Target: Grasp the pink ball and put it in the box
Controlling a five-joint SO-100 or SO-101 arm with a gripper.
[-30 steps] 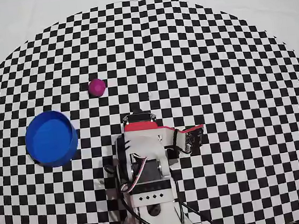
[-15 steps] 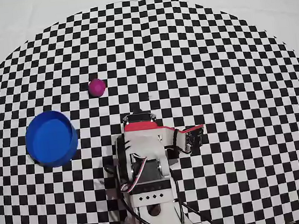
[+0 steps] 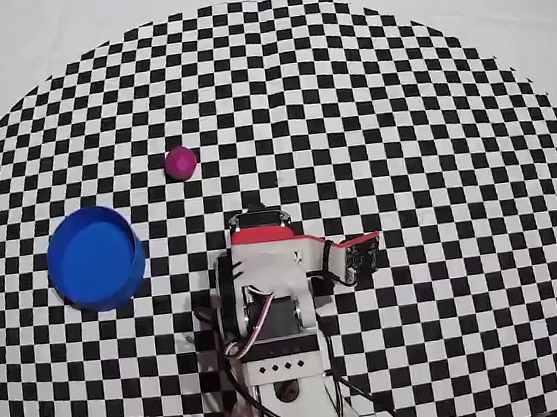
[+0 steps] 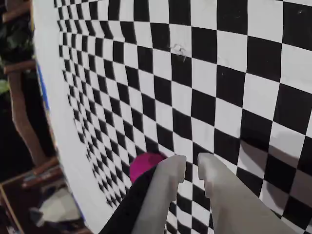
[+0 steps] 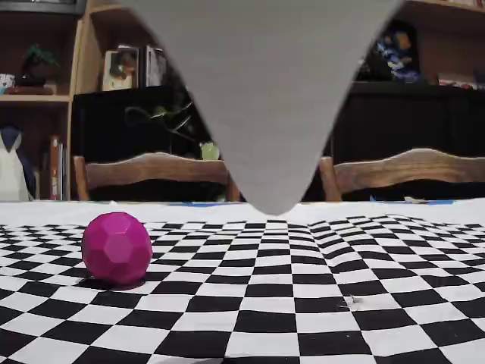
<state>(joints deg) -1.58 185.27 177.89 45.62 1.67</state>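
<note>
Right now the pink ball [image 3: 181, 162] sits by itself on the checkered cloth [image 3: 431, 131], with nothing touching it. From above, it lies up and to the right of the box [image 3: 95, 258], a round blue cup with nothing inside it. The two are near but not touching. The arm [image 3: 268, 290] is folded up low in that view, well apart from the ball. In the wrist view, the gripper [image 4: 191, 164] has two white fingers [image 4: 168, 180] with only a thin gap between them, almost pressed together, and they hold nothing. The ball peeks out just left of them there. In the fixed view, the ball shows little flat faces, and wooden chairs [image 5: 151, 171] stand behind the table.
</note>
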